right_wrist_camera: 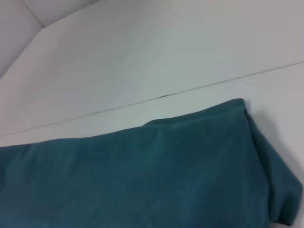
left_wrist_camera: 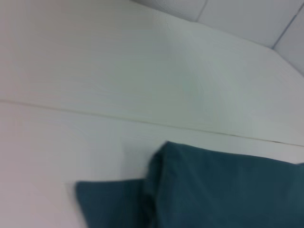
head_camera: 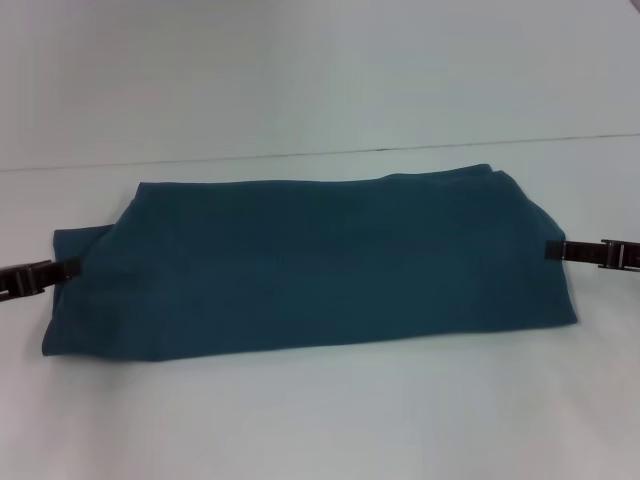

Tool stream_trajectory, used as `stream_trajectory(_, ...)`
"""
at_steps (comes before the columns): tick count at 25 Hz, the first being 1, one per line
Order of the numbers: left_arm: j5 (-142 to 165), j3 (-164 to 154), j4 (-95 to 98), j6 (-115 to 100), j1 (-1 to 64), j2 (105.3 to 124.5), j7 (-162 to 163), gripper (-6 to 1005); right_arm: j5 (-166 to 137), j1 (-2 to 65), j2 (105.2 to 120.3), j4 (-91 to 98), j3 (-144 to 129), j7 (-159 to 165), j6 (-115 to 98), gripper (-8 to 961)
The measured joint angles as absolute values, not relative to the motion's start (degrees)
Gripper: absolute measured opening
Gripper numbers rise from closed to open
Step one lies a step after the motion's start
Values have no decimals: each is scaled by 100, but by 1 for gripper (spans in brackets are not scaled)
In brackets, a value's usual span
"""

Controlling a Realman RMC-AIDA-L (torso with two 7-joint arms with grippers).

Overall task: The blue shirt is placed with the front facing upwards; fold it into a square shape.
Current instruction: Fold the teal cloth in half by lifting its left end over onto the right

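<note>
Head view. Blue shirt [head_camera: 310,265]: dark teal cloth, folded into a long band lying crosswise on the white table [head_camera: 320,420], about midway between the near and far edges. No lettering shows on the upper face. The far edge of the band runs fairly straight; the near edge slants a little. A flap sticks out at the left end, and the right end shows stacked layers at its far corner. A thin seam line [head_camera: 400,150] crosses the table just beyond the shirt.

Left hand [head_camera: 66,268]: dark, low at the table's left side, its tip above the left end of the shirt. Right hand [head_camera: 556,250]: dark, low at the table's right side, its tip at the shirt's right end. Each is at the cloth edge, but whether either is closed on it I cannot tell from here.

Left wrist view. Blue shirt [left_wrist_camera: 223,190]: one end of the folded band with a flat flap lying beside it on the table [left_wrist_camera: 118,61]; the seam line [left_wrist_camera: 142,121] passes behind.

Right wrist view. Blue shirt [right_wrist_camera: 142,180]: the other end, layers turned under at the corner, resting flat on the table [right_wrist_camera: 142,47]; the seam line [right_wrist_camera: 166,95] runs just past it.
</note>
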State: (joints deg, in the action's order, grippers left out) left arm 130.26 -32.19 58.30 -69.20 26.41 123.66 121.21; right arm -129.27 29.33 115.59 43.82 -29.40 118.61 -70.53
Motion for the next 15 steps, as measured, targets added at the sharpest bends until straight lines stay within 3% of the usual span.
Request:
stream_trajectory(10,13019,-3170,6079,-7495,2424,12385,12423,560,-12340,2864,11469,4391,-2927,11451,-7413,834)
stream_trajectory(13,13009,-3067,6087,-7648,2399,12390,12423,817,-12320,2872,11448,4390,-2927,11460,-7440,893)
stream_trajectory(15,13007,-2960,6097,-7804,2384,12390,12424,872,-12315,2874,11446,4397,-2928,11473,-7443,932)
